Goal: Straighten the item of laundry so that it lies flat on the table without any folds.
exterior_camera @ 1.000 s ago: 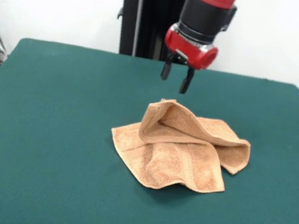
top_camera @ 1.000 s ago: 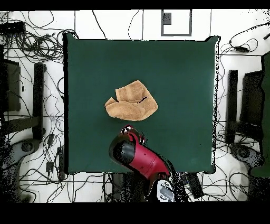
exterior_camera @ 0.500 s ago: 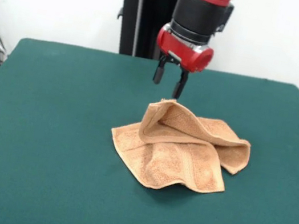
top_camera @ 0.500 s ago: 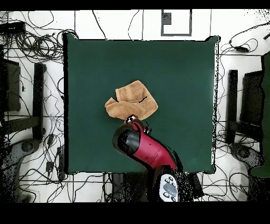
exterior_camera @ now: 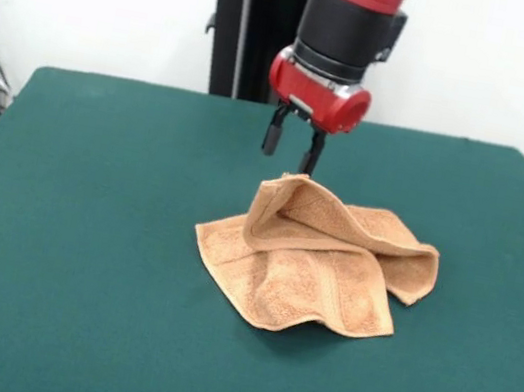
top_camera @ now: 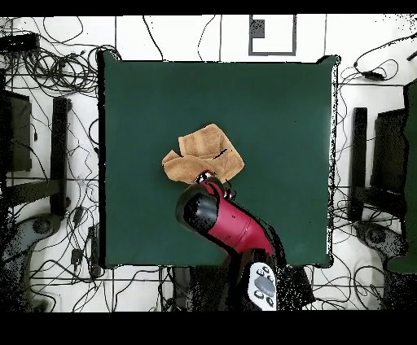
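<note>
Towel [exterior_camera: 316,262], orange-tan terry cloth, sits crumpled just right of centre in the front view, on the dark green felt-like table [exterior_camera: 84,226]. Shape unchanged from the earlier frames: a looped fold stands up at its upper left, a flatter layer spreads toward the lower edge, and a rounded fold bulges at the right. Nap is looped and matte; a woven band runs along the raised fold.

Gripper [exterior_camera: 290,150] has moved left and lower over the last second, and now hangs just above the raised fold's peak. Its two black fingers [exterior_camera: 272,139] stand apart, holding nothing. Red collar, black cylindrical wrist above.

In the overhead view the arm [top_camera: 224,224] now covers the towel's [top_camera: 199,155] lower edge.
</note>
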Motion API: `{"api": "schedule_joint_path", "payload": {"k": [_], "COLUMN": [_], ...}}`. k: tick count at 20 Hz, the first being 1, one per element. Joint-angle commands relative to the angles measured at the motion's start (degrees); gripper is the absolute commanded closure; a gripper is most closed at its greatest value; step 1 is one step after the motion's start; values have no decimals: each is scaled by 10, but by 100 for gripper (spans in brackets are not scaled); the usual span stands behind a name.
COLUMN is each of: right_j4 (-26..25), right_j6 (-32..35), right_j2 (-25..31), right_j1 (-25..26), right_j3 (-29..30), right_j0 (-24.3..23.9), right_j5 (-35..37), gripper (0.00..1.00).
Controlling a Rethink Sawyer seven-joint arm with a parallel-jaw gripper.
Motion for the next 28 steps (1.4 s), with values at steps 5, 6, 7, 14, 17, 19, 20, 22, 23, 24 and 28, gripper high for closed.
{"api": "schedule_joint_path", "payload": {"k": [5,6,7,14,17,19,20,22,23,24,28], "right_j4": [26,27,29,39,34,27,25,23,24,24,24], "right_j6": [120,121,124,132,136,136,136,139,140,142,145], "right_j2": [54,54,54,2,-32,-46,-51,-59,-60,-61,-65], "right_j1": [34,35,33,4,-10,-16,-16,-15,-13,-10,-9], "right_j3": [-31,-32,-29,-39,-55,-69,-75,-88,-91,-94,-101], "right_j0": [2,3,4,46,70,77,80,84,85,86,89], "right_j5": [-1,-2,-4,81,139,172,184,202,204,207,218], "gripper": [0,0,0,0,0,0,0,0,0,0,0]}}
